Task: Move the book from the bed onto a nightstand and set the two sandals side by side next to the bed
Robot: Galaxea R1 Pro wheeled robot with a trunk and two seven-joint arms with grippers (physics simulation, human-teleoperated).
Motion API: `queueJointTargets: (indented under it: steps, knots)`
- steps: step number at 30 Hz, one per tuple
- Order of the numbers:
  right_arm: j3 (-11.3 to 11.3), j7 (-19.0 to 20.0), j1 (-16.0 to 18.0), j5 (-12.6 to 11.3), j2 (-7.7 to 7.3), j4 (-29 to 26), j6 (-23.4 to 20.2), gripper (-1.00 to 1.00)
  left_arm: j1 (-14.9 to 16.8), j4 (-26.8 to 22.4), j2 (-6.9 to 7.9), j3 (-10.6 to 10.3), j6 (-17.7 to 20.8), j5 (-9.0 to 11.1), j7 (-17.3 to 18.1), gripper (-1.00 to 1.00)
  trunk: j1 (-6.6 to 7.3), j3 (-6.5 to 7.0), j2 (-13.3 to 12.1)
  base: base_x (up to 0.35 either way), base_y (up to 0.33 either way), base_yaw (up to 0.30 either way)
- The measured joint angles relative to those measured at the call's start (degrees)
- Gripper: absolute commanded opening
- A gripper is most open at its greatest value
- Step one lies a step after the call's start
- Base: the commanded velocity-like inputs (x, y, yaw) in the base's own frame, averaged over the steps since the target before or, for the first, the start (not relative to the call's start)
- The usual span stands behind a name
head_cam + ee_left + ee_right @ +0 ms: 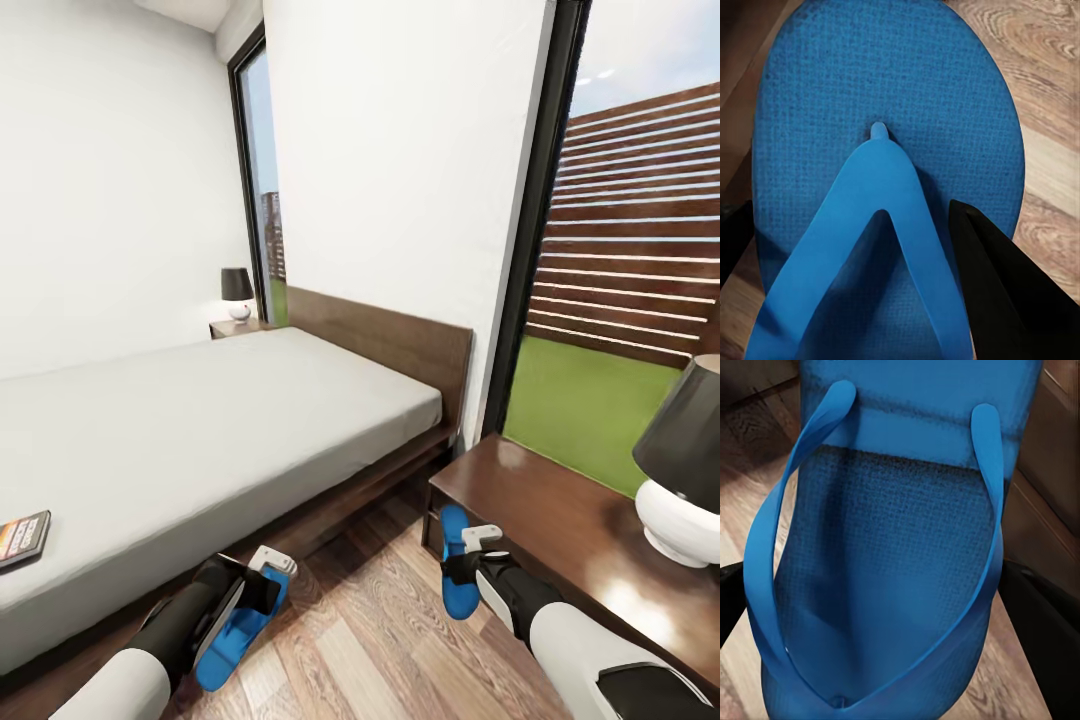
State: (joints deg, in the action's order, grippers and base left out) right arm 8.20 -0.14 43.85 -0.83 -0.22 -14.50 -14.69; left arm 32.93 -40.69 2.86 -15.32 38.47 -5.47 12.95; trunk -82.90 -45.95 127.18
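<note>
Two blue sandals are off the floor, one in each gripper. My left gripper is shut on the left sandal beside the bed. The left wrist view shows this sandal with its strap between the black fingers. My right gripper is shut on the other sandal, close to the near nightstand. In the right wrist view that sandal spans the gap between the fingers. The book lies on the mattress at the left edge.
A second nightstand with a black-shaded lamp stands beyond the bed by the window. A white lamp with a dark shade sits on the near nightstand. Wood-plank floor runs between the bed frame and the near nightstand.
</note>
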Motion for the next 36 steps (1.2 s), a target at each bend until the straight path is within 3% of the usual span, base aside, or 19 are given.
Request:
queueJointTargets:
  steps: [36]
  knots:
    - [0.11,0.00,-0.02,0.00,0.03,0.02,0.00,-1.00,0.00,0.05,-0.01,0.00,-0.04,-0.04,0.00,-1.00,7.91,6.46,-14.44,0.000,0.000,0.000]
